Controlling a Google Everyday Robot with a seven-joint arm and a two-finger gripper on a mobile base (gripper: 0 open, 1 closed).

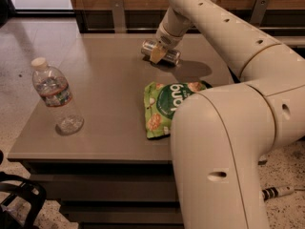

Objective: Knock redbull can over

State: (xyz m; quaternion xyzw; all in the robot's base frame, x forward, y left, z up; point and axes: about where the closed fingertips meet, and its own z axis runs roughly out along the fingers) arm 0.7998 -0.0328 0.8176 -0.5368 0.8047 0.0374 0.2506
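Gripper [157, 55] at redbull can [171, 56], which lies on its side; open vs closed, we can't tell. We judge can light, slick, prob. rolls; nudge mid-body, no grasp.

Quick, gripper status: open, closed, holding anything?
Gripper: at the far side of the table, right against the redbull can, which lies on its side. Whether it is open or closed cannot be told.

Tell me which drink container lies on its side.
The can, at the claw on the table's far side; the bottle stands upright at the left.
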